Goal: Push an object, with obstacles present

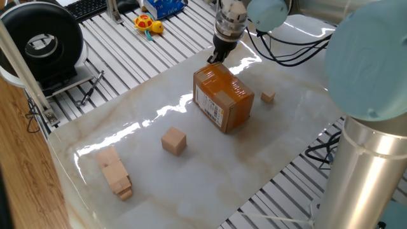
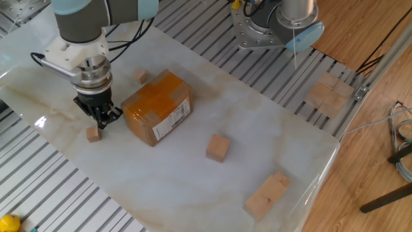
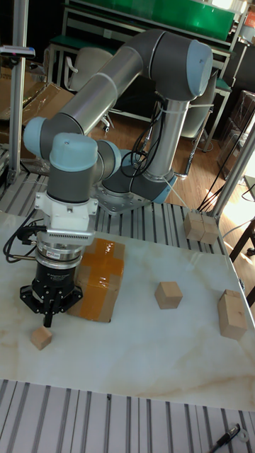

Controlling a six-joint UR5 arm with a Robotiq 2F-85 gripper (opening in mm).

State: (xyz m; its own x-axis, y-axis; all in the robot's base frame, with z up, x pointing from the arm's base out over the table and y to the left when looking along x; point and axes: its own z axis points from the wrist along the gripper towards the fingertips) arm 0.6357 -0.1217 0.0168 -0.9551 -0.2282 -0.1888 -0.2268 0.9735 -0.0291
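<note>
The object, a tiny tan wooden cube (image 2: 94, 133) (image 3: 40, 337), lies on the marble table near its edge, left of the brown cardboard box (image 2: 158, 107) (image 1: 222, 98) (image 3: 95, 279). My gripper (image 2: 101, 121) (image 3: 48, 320) (image 1: 216, 58) points down with its fingers shut and nothing between them. Its tips hang just beside and above the cube, between cube and box. In the view with the black reel, the box and gripper hide the object. The other tiny cube (image 2: 141, 77) (image 1: 268, 97) sits on the box's far side.
A larger tan cube (image 2: 218, 147) (image 1: 173, 140) (image 3: 168, 294) stands mid-table. Elongated pale blocks (image 2: 266, 195) (image 1: 116, 173) (image 3: 231, 313) lie at the far end. More wooden blocks (image 2: 328, 93) rest on the slatted frame off the marble. The table edge (image 2: 58, 161) runs close to the object.
</note>
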